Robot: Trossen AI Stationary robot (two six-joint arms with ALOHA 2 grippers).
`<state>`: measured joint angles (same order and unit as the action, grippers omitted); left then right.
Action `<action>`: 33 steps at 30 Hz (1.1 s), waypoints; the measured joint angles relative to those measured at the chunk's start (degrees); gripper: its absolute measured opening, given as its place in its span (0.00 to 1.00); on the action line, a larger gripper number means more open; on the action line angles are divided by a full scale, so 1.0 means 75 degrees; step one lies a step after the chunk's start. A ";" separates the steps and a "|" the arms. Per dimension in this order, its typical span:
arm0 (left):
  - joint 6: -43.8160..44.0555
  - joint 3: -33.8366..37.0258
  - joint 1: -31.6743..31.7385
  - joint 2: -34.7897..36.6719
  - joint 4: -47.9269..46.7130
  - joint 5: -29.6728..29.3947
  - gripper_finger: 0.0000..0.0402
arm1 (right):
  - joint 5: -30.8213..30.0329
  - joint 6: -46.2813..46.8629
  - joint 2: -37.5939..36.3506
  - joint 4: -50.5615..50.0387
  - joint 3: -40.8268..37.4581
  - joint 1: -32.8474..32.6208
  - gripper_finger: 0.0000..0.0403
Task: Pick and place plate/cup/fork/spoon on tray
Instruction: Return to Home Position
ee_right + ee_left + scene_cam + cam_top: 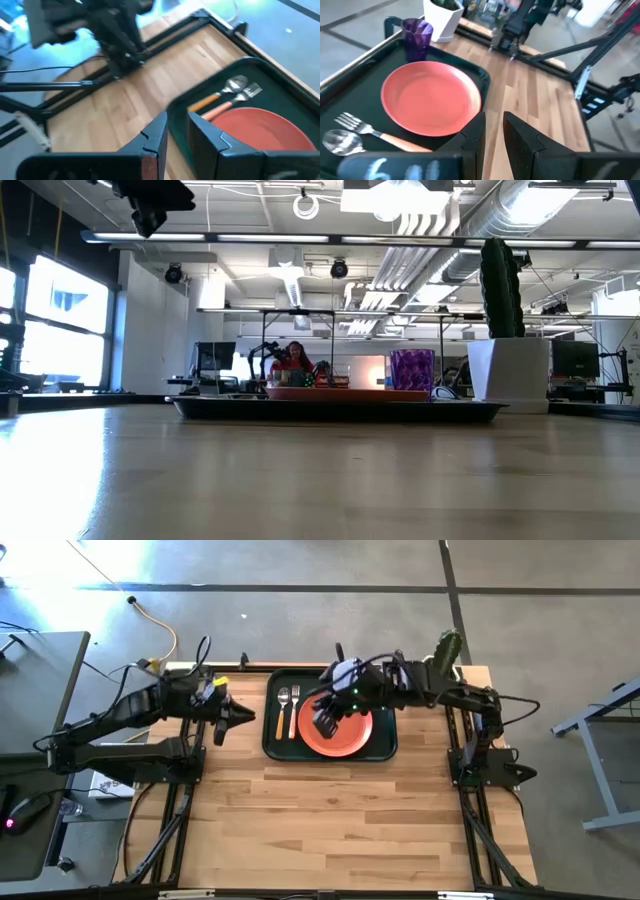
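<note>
the tray [272,743] lay on the far middle of the wooden table [330,825]. the plate [348,740] rested flat inside the tray, filling its centre and right part. the spoon [283,700] and the fork [295,705] lay side by side in the tray's left part, heads toward the far rim. the fork was the nearer of the two to the plate, its orange handle just beside the plate's edge. the cup [417,36] stood upright in the tray's far right corner, just beyond the plate. a white planter [512,375] with a cactus stood on the table outside that corner. the left gripper [248,718] hung above bare table just left of the tray, pointing toward it. its fingers [472,140] were set narrow, nearly together, with nothing between them. the right gripper [322,725] hung above the plate's left half, clear of it. its fingers [152,142] were likewise nearly together and held nothing.
</note>
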<state>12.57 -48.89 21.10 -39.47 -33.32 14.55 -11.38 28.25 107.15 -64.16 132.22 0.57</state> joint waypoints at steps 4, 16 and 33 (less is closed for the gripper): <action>0.0423 0.0918 -0.0249 0.0812 0.0624 0.0000 0.14 | -0.0071 0.0000 0.0000 0.0334 0.0000 -0.0272 0.16; 0.1124 0.3676 -0.0632 0.2995 0.2613 -0.1590 0.14 | -0.0624 0.0032 0.0000 0.0482 0.0000 -0.0471 0.16; 0.1625 0.6141 -0.0622 0.4263 0.5064 -0.2028 0.14 | -0.0422 -0.0722 -0.0438 -0.0388 0.0000 0.0188 0.16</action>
<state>24.76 -2.83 16.43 -7.49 4.66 -0.67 -14.54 22.83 103.87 -67.07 132.22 1.98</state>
